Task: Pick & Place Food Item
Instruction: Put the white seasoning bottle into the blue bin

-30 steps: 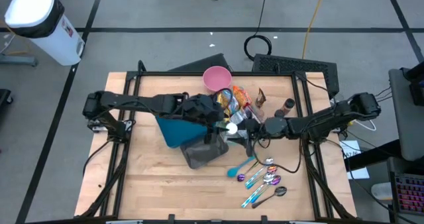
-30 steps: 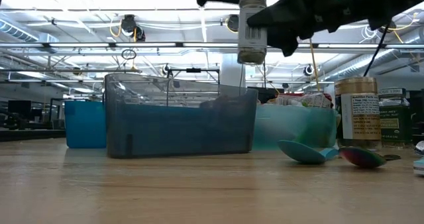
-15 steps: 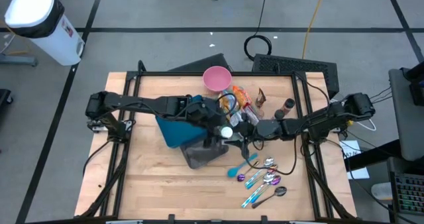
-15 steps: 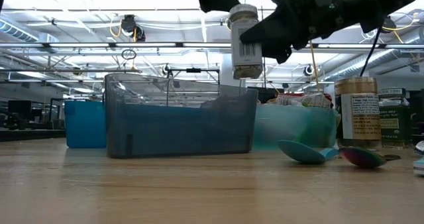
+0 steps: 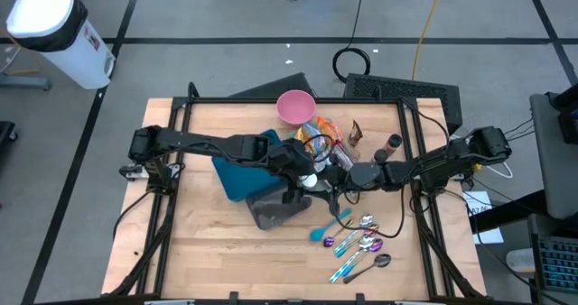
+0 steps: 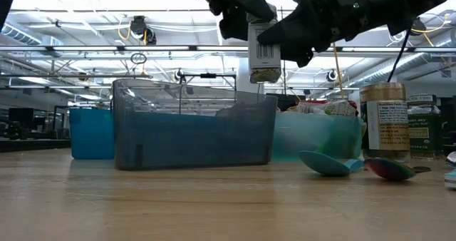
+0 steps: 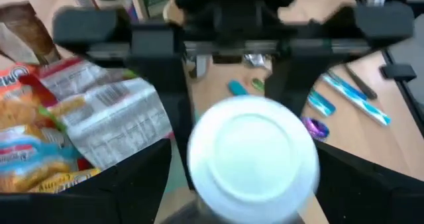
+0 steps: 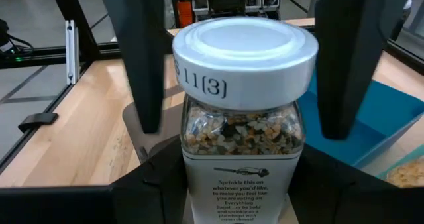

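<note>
A seasoning jar (image 8: 242, 118) with a white lid (image 7: 252, 151) hangs upright over the right end of the grey bin (image 6: 192, 134). It also shows in the low view (image 6: 265, 55) and the high view (image 5: 309, 180). My right gripper (image 8: 242, 197) reaches in from the table's right and is shut on the jar. My left gripper (image 5: 302, 165) comes from the left and is open. Its two fingers (image 8: 142, 58) stand on either side of the lid. I cannot tell whether they touch it. My right gripper pinches the jar's upper body between its two fingers, one on each side. The fingers come level from the table's right side. The jar stands upright with its lid up, lifted clear above the grey bin.
A teal bin (image 5: 237, 177) lies against the grey bin (image 5: 275, 206). Behind them are a pink bowl (image 5: 295, 106) and snack packets (image 5: 321, 134). Spice bottles (image 6: 385, 120) stand at the right. Several spoons (image 5: 357, 242) lie near the front right.
My right gripper has carried the jar a little toward the table's left edge and down, keeping it upright. My left gripper has moved down onto the jar, and its fingers now flank the lid.
</note>
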Robot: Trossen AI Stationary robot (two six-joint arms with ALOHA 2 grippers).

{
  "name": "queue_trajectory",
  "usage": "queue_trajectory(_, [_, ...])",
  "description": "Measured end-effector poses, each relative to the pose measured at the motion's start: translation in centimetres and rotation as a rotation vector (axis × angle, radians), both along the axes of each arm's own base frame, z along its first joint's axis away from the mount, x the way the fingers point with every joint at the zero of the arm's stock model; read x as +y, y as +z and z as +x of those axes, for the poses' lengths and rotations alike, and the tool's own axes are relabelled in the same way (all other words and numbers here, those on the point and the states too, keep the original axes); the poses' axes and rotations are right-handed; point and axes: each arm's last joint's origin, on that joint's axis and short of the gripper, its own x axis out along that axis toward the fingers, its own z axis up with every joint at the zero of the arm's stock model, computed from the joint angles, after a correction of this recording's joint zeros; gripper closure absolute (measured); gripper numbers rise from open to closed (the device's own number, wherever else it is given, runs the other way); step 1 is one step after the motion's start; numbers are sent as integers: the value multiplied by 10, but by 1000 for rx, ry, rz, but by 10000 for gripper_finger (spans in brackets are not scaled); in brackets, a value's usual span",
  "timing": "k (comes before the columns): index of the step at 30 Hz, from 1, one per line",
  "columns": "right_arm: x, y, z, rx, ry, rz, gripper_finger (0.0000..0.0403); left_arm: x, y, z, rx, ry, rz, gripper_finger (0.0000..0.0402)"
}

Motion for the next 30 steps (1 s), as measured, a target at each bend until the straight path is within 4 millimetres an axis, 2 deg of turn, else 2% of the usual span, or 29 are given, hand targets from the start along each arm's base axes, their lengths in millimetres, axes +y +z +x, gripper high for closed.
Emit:
queue_trajectory(17, [-1,-3,-1,36,-5,-4,215,0,8,-3,-32,-2,-2,140])
queue_trajectory(23, [-2,-4,-1,44,-5,-6,215,1,5,-3,-10,35,38,191])
queue_trajectory(27, [-1,-4,-1,44,-4,1,215,1,5,-2,-12,33,17,191])
queue_trajectory(30, [-1,-4,-1,44,-2,-4,215,-7,6,-3,-15,28,31,191])
